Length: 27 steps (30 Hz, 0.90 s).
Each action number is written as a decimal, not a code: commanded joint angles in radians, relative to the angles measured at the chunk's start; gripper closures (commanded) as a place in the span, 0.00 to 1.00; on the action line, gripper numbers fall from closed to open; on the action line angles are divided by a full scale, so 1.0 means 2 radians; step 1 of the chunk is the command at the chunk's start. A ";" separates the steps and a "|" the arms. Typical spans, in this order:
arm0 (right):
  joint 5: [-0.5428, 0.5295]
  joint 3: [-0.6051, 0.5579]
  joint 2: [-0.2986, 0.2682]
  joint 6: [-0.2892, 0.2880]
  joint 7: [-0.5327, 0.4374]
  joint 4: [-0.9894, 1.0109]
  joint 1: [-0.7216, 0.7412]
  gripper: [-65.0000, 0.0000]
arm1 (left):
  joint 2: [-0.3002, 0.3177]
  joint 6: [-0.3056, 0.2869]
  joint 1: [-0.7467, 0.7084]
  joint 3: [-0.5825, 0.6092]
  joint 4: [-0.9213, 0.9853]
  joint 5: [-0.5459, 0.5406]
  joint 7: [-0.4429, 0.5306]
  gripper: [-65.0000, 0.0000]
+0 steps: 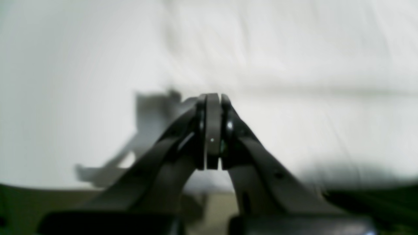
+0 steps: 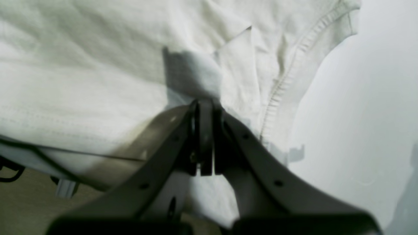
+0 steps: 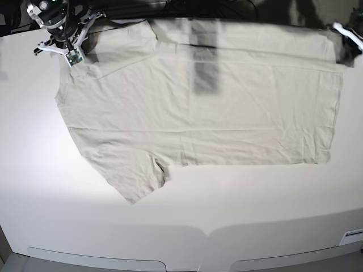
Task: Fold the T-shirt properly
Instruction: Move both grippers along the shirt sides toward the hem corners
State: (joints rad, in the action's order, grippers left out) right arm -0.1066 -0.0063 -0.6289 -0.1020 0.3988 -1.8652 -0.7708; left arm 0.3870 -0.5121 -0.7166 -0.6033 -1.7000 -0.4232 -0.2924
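My right gripper [image 2: 205,107] is closed above the T-shirt [image 3: 215,107]; my left gripper [image 1: 212,101] is closed (fabric between unclear) over the counter [image 3: 227,209].

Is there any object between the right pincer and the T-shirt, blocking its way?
Nothing visible blocks it. The right pincer is closed and already above the T-shirt, near its sleeve seam; only bare table surrounds the cloth.

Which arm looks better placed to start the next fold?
Right, probably: the right gripper sits shut above the T-shirt sleeve fabric, while the left gripper is shut over the far hem corner, nothing visibly pinched.
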 commanded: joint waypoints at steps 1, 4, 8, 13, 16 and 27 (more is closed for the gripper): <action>0.001 0.004 -0.007 0.003 -0.009 -0.007 -0.003 1.00 | 0.007 0.000 -0.005 -0.021 -0.016 -0.016 0.015 1.00; 0.001 0.004 -0.007 0.003 -0.017 -0.007 -0.002 1.00 | 0.008 -0.001 0.004 -0.056 -0.024 -0.060 0.050 0.77; -0.005 0.004 -0.007 0.003 -0.007 -0.019 0.011 1.00 | 0.017 -0.009 0.061 -0.051 -0.013 -0.100 -0.029 0.71; -0.005 0.004 -0.007 0.003 0.041 -0.044 0.047 0.72 | 0.043 -0.020 0.147 -0.013 0.039 -0.109 -0.059 0.71; -0.018 0.004 -0.007 0.002 0.051 -0.044 0.075 0.59 | 0.057 -0.020 0.205 0.020 0.101 -0.109 -0.091 0.71; -0.057 0.004 -0.007 -0.059 0.154 -0.044 0.194 0.58 | 0.080 -0.091 0.460 0.103 0.417 -0.076 -0.079 0.71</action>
State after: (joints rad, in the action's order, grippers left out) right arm -0.2207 -0.0063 -0.6285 -0.2226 0.7181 -1.9373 -0.3885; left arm 0.5205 -0.6922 0.1913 -0.3920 -0.8455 -0.5594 -0.4706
